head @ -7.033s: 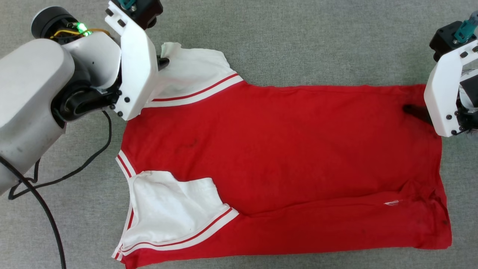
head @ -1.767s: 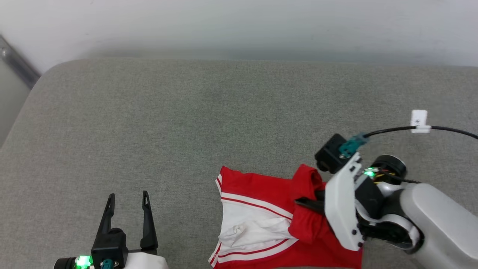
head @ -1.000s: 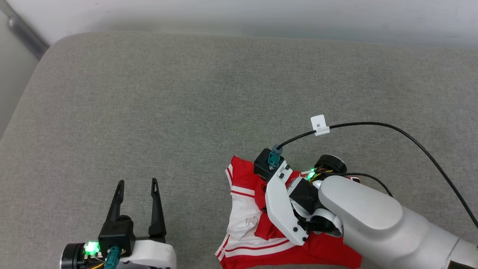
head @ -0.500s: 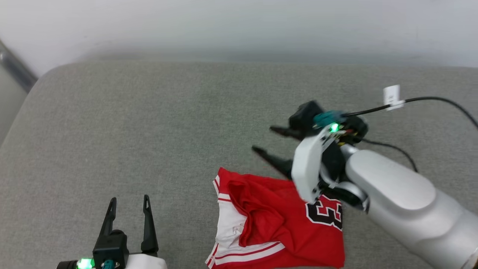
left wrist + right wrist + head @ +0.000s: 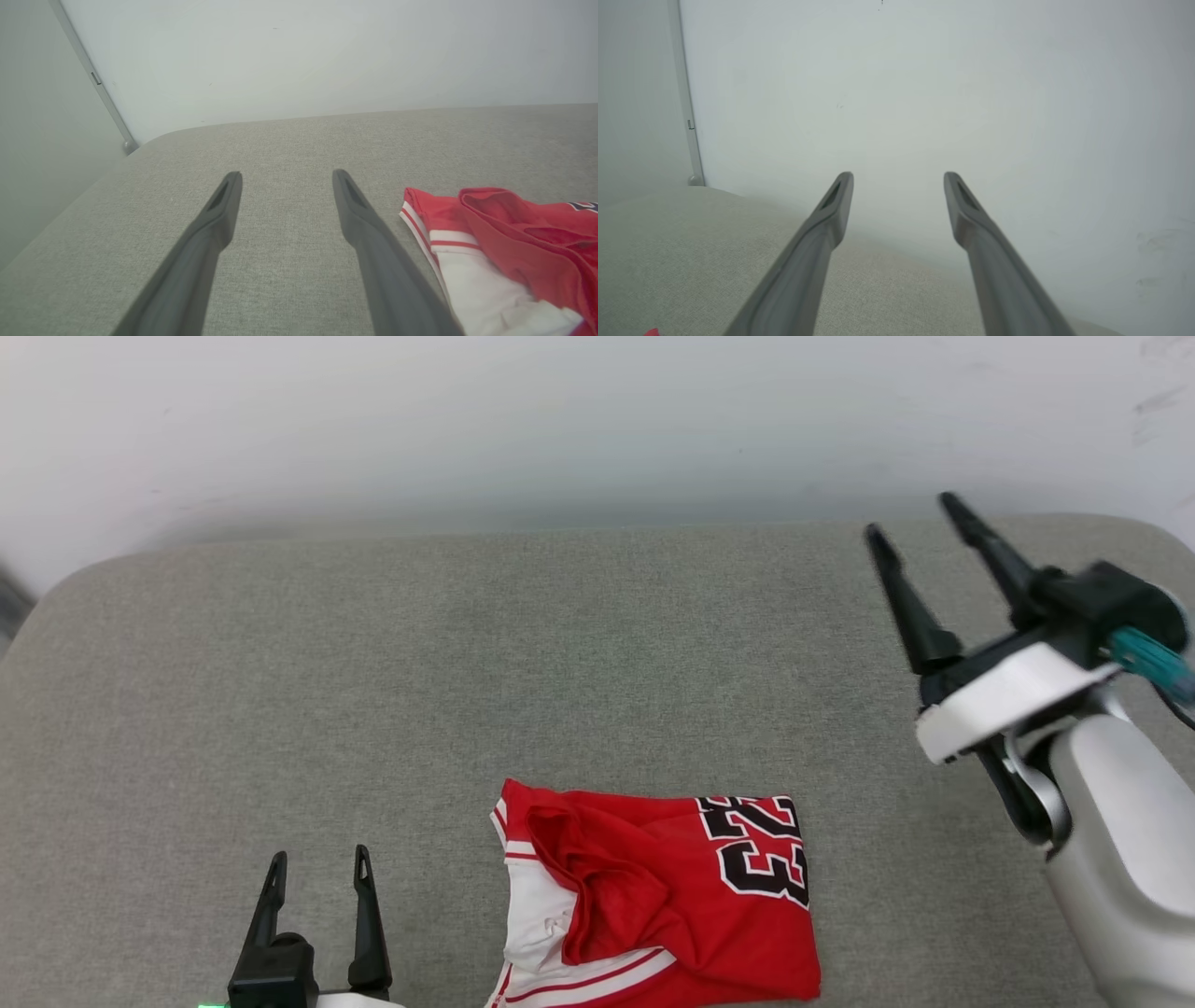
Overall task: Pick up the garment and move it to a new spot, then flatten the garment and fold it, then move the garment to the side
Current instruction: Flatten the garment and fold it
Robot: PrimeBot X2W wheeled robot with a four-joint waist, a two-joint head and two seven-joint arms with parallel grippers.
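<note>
On the grey cushion [image 5: 373,663], folded garment [image 5: 672,915], lower edge cut off; left pincer [image 5: 319,854], right pincer [image 5: 910,515] apart.

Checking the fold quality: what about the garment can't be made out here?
Head view: near edge of the garment, cut by the bottom edge.
Head view: layers under the top fold, hidden by cloth.
Left wrist view: its right part, off the right edge.
Right wrist view: a red sliver, too small to judge.
</note>
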